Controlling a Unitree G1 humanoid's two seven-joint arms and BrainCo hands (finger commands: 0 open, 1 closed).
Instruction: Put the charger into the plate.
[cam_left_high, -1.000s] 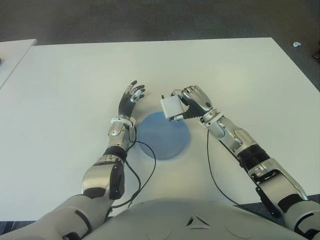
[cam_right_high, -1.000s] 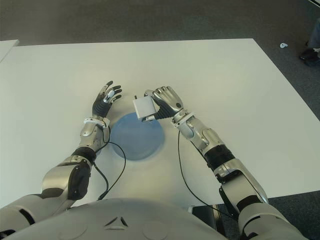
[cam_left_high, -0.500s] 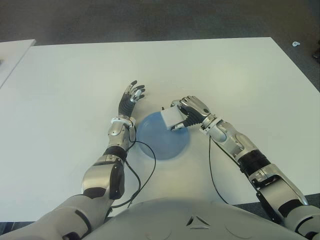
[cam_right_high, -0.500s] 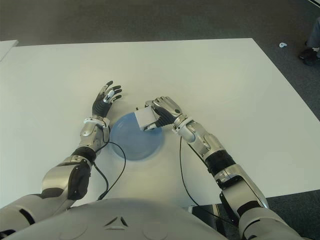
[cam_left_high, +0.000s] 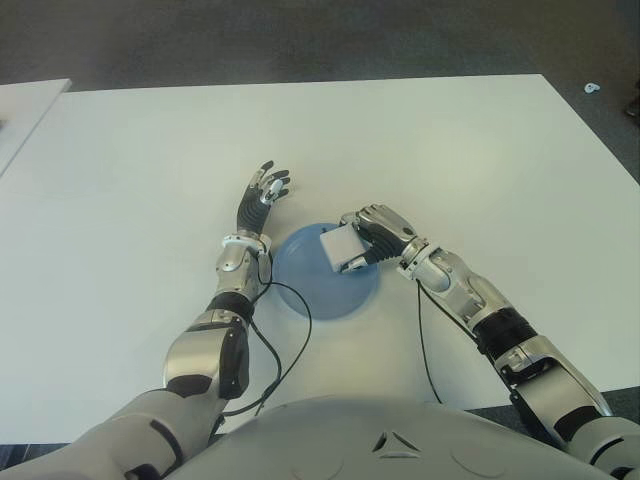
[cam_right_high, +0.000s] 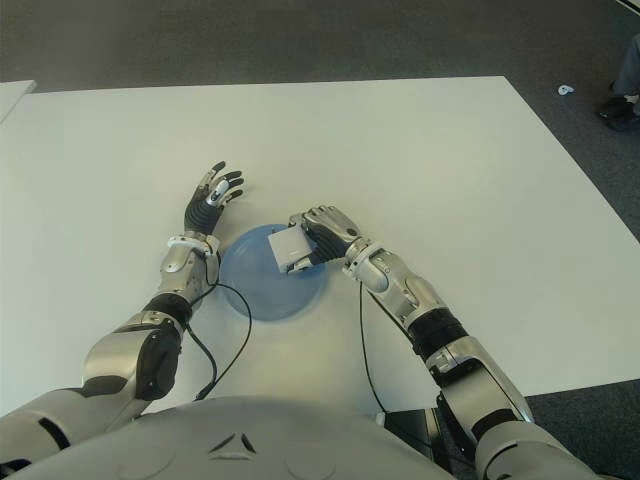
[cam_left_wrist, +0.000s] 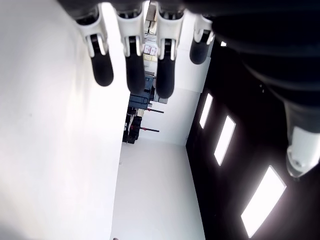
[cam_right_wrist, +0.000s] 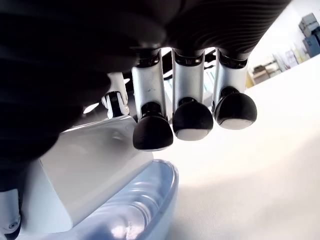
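A white cube-shaped charger (cam_left_high: 341, 248) is held by my right hand (cam_left_high: 370, 236) low over the right part of the round blue plate (cam_left_high: 312, 287), which lies on the white table just in front of me. The right wrist view shows the charger (cam_right_wrist: 85, 165) pinched between thumb and fingertips (cam_right_wrist: 152, 132), just above the plate's rim (cam_right_wrist: 165, 185). Whether the charger touches the plate I cannot tell. My left hand (cam_left_high: 262, 195) shows beyond the plate's left edge, fingers spread and holding nothing.
The white table (cam_left_high: 450, 150) stretches wide on all sides of the plate. A black cable (cam_left_high: 290, 340) loops from my left wrist across the plate's near-left edge. Another white table edge (cam_left_high: 25, 105) shows at far left.
My right hand has come down and toward me with the charger, from above the plate's far right rim to low over the plate. The left hand has not moved.
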